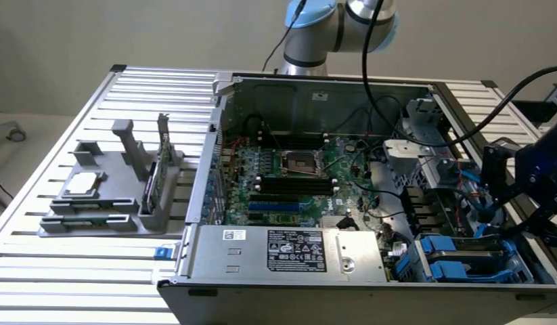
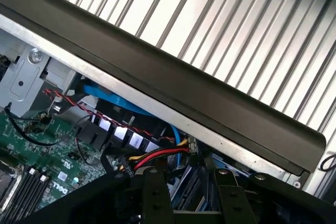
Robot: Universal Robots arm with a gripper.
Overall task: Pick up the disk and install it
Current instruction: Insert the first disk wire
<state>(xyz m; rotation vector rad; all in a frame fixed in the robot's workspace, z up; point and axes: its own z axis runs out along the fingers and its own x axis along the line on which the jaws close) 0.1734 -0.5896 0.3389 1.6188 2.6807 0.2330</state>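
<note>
The disk (image 1: 465,245), a grey slab framed in blue plastic, lies in the drive bay at the near corner of the open computer case (image 1: 219,135), on the exterior view's right. My black gripper (image 1: 513,217) hangs just beyond it over that bay, close above the blue carrier. In the wrist view the gripper (image 2: 191,184) sits low over bluish bay parts and red, yellow and blue cables (image 2: 157,156), facing the case's dark rim (image 2: 173,77). It does not grip the disk.
A grey fixture (image 1: 97,223) on the slatted table, at the exterior view's left, carries a small square chip (image 1: 82,183) and a green card (image 1: 156,172) on edge. Motherboard (image 1: 296,176), power supply (image 1: 287,250) and loose black cables (image 1: 386,101) crowd the case.
</note>
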